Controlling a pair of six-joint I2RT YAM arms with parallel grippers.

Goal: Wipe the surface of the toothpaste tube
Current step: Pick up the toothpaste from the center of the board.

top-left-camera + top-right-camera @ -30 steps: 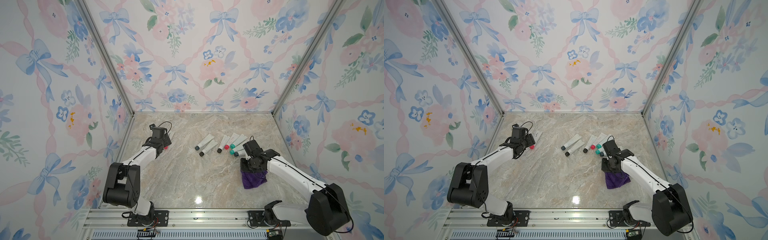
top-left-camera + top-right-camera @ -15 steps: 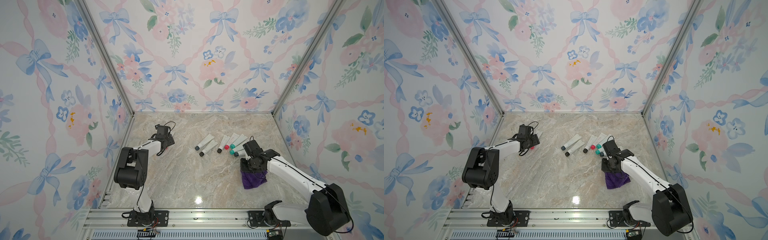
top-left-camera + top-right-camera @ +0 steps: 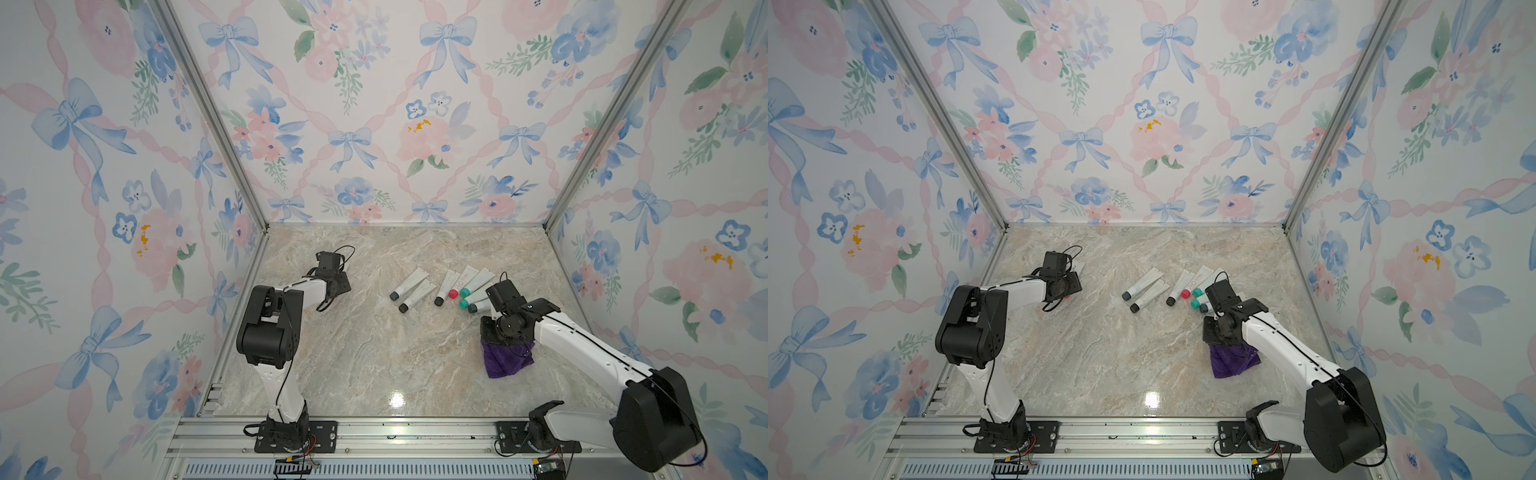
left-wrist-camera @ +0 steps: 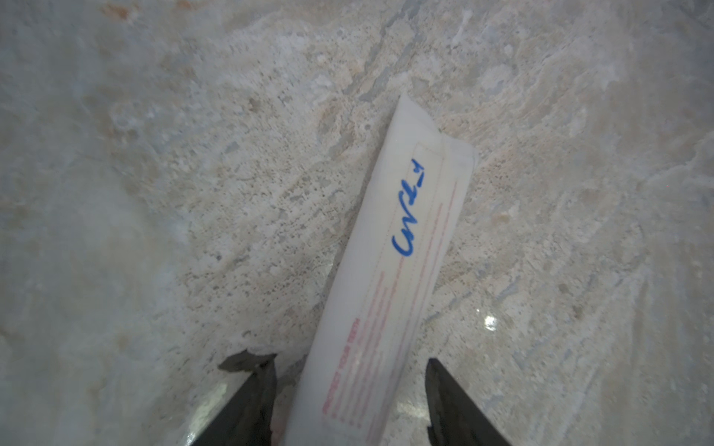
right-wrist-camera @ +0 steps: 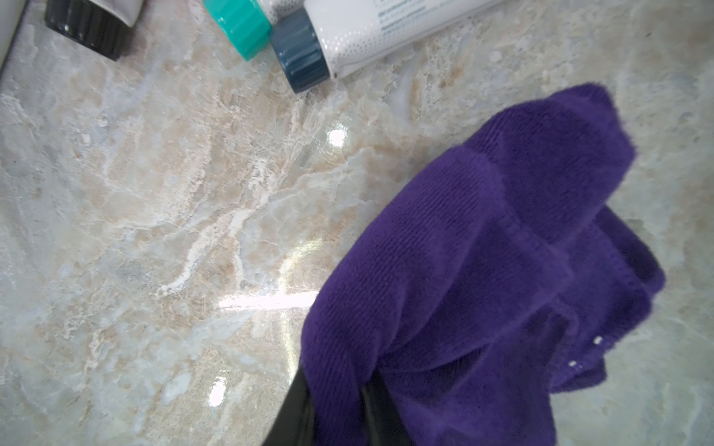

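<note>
straddling a white tube (image 4: 402,251) on floral-walled marble (image 3: 374,353), left tool (image 4: 340,357) seems parted; right tool (image 5: 336,394) pinches purple cloth (image 5: 483,251).

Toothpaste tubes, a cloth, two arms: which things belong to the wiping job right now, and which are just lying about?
In use:
- handwritten tube, between the open left tool
- purple cloth, pinched in the right tool

Lying about:
- two dark-capped tubes
- the cluster of tubes with red, teal and dark caps

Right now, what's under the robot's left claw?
A white plastic toothpaste tube with blue handwriting lies flat on the marble tabletop, between the fingers of the open left claw. Its cap end is mostly covered.
</note>
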